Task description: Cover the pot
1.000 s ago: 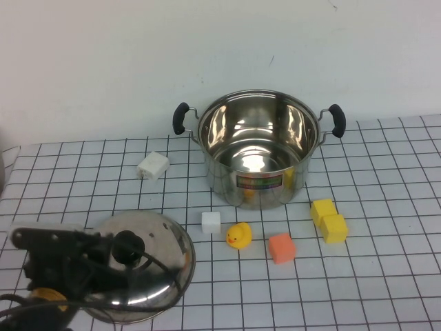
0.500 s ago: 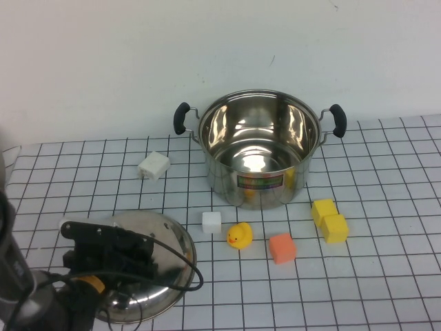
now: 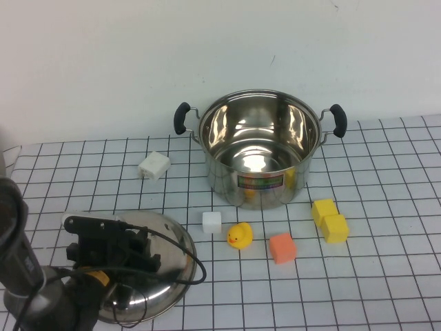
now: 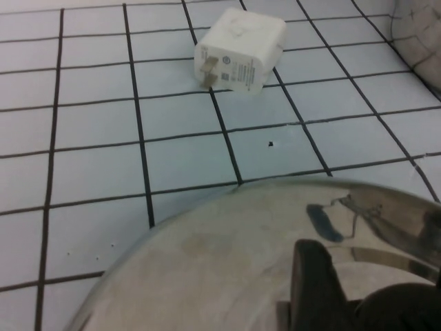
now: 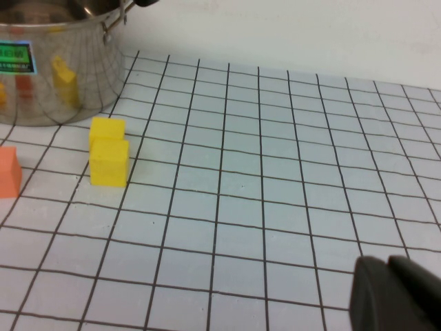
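Covering most of the domed steel lid (image 3: 141,265) at the near left of the worktop (image 3: 386,276), the left hand (image 3: 114,248) and its cabling hide the knob in the high view; cannot tell whether its fingers are apart or together. Seen from the left wrist: only the lid's curved edge (image 4: 227,262), a dark blurred shape at the frame's corner, and beyond it a white charger plug (image 4: 238,49) with small grey print, too fine to read. Cut off to a dark tip at the frame edge in the right wrist view, the right hand (image 5: 396,296); fingers impossible to judge, and out of sight from above. Standing open and upright at the back centre of the worktop, well apart from the lid, the pot (image 3: 258,148), black handles to each side. Colourful rectangular label on its front wall, lettering illegible. Lying in front of the pot: white cube (image 3: 211,222), yellow duck (image 3: 238,236), orange cube (image 3: 281,247), two touching yellow blocks (image 3: 329,221).
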Robot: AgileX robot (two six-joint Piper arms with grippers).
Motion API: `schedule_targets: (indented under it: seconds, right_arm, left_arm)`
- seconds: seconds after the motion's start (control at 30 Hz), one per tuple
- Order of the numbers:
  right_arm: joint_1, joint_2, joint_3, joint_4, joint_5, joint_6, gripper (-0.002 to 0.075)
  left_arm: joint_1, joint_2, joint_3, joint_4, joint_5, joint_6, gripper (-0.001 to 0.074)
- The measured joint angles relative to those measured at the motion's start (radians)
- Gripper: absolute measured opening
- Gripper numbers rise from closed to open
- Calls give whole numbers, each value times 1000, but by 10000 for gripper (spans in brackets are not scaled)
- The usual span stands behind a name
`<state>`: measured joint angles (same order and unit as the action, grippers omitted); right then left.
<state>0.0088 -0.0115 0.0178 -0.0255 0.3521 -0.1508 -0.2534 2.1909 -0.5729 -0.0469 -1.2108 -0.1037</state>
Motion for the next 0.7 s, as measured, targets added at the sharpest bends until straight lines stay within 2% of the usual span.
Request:
schedule_targets:
  seconds: [0.2,0.4,0.6,0.7]
  right_arm:
    - [0,0,0,0,0,0,9]
    - [0,0,0,0,0,0,9]
    - [0,0,0,0,0,0,9]
    - [0,0,0,0,0,0,9]
  left_arm:
    - [0,-150,58,11,84,-25,310]
    - [-1,-440,88,20,104,-114,310]
    - [-1,-619,-136,248,494,-213,310]
    - [-1,-601,-270,321,559,-285,310]
